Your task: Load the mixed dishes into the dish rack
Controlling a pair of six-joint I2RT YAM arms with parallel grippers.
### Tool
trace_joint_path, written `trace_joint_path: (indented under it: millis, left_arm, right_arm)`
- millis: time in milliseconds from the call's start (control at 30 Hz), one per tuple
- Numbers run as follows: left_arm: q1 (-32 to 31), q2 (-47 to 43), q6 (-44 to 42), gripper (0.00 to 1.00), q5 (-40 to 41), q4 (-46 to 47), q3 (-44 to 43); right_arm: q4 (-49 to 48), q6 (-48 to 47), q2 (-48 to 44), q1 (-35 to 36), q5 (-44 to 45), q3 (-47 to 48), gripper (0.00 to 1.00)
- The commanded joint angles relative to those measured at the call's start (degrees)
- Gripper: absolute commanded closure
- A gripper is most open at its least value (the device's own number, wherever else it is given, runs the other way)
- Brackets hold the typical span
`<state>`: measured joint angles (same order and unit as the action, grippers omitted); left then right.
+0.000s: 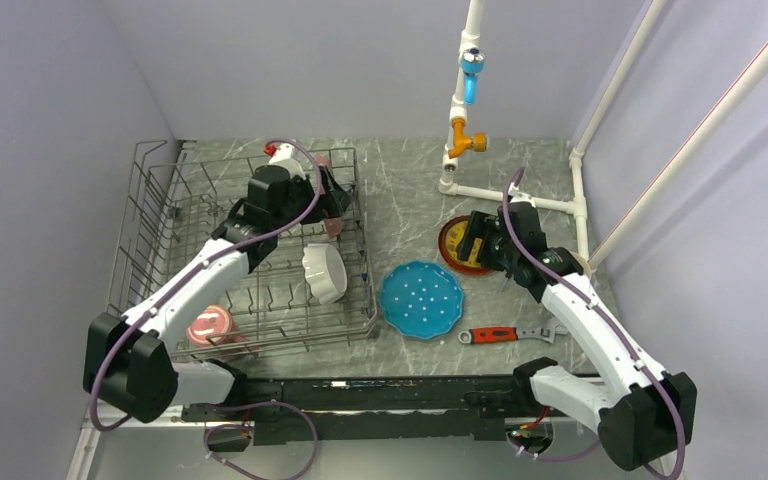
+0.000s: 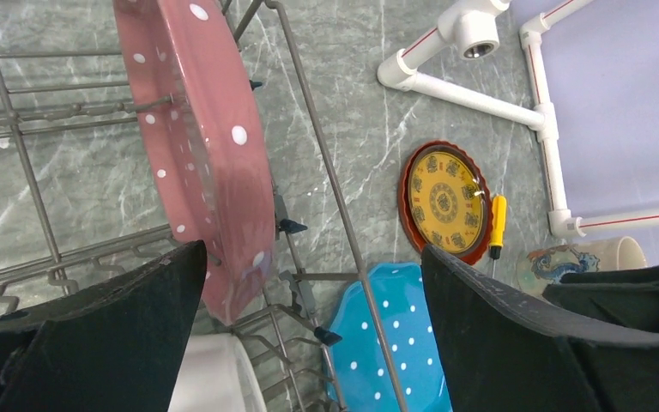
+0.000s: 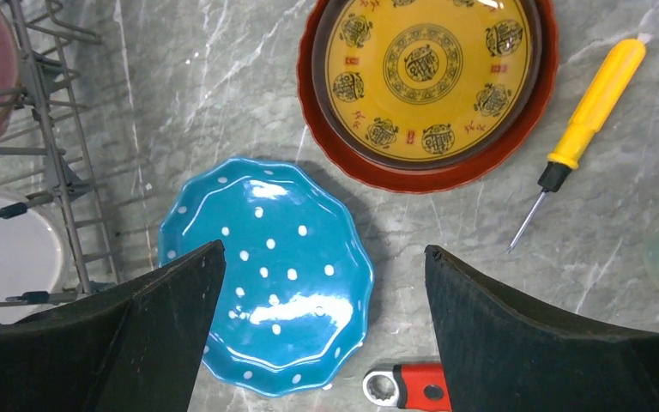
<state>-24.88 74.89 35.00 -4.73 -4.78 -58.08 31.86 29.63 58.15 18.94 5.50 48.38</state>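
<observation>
The grey wire dish rack (image 1: 365,262) stands at the left. A pink mug (image 1: 210,325), a white scalloped bowl (image 1: 325,272) and a pink scalloped plate (image 2: 210,146), standing on edge between tines, are inside it. My left gripper (image 2: 313,249) is open and empty over the rack's right wall, just past the pink plate. The blue plate (image 3: 266,275) lies flat on the table, with the red-brown plate with a yellow centre (image 3: 429,86) beyond it. My right gripper (image 3: 326,249) is open and empty above the red-brown plate. The cream cup (image 2: 601,257) lies at the far right.
A yellow screwdriver (image 3: 588,112) lies right of the red-brown plate. A red-handled wrench (image 1: 500,335) lies near the blue plate's front right. A white PVC pipe frame (image 1: 505,195) with blue and orange fittings stands at the back right. Walls close in on both sides.
</observation>
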Motion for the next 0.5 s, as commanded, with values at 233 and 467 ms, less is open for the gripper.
trace_joint_path:
  millis: [233, 467]
  left_arm:
    - [0.1, -17.4, -8.1, 0.00, 8.1, -6.3, 3.7]
    - [0.1, -27.8, -13.1, 0.01, 3.6, -9.3, 7.1]
  right_arm:
    - [-0.1, 3.0, 10.8, 0.2, -5.1, -2.4, 0.14]
    - [-1.2, 4.0, 17.5, 0.0, -6.8, -5.0, 0.21]
